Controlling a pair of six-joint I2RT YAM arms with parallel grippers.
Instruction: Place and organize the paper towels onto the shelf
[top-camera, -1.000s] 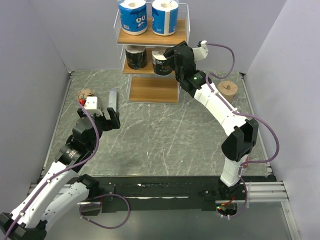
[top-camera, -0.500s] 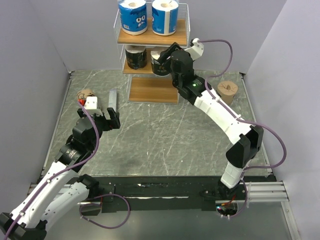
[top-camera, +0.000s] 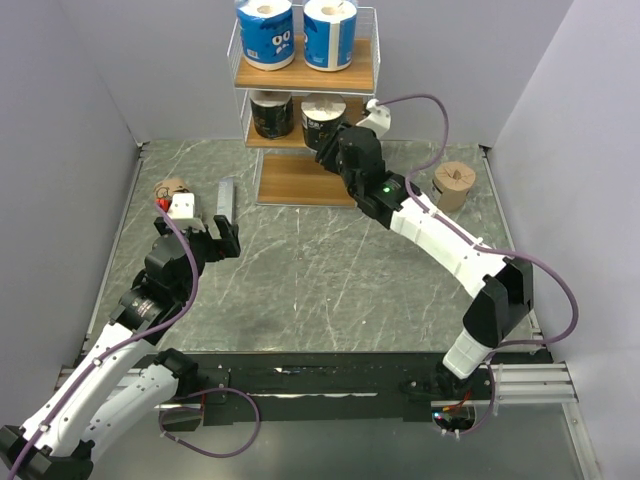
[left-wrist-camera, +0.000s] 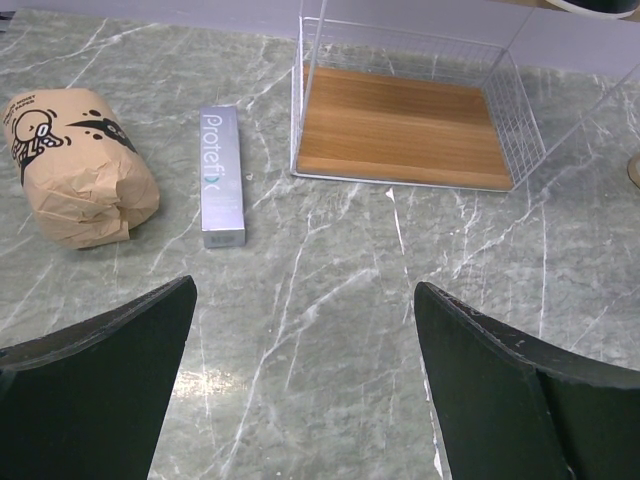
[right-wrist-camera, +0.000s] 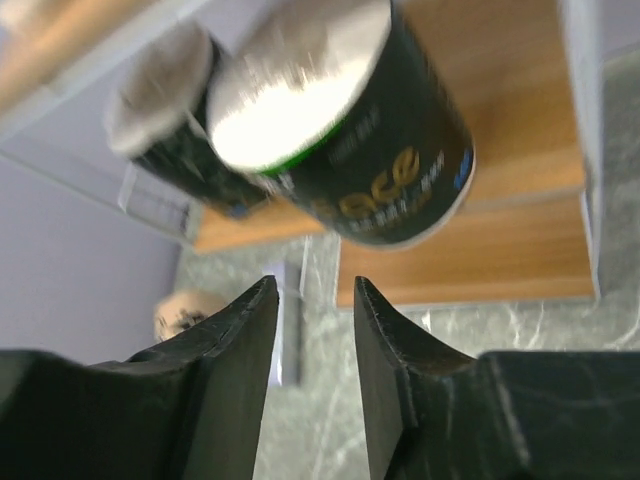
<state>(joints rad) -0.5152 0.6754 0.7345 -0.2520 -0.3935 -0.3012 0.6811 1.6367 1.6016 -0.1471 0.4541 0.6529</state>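
Observation:
The shelf stands at the back. Two blue-and-white paper towels sit on its top tier and two black ones on the middle tier. My right gripper is just in front of the right black roll, slightly below it, jaws narrowly apart and empty. One tan roll stands on the table at the right. The other tan roll lies at the left. My left gripper is wide open and empty above the table, short of that roll.
A flat grey bar lies between the left tan roll and the shelf's bottom board. Grey walls close in the table on both sides.
My right gripper has dropped and drawn back from the middle tier, leaving the right black roll standing there. The left arm has not moved.

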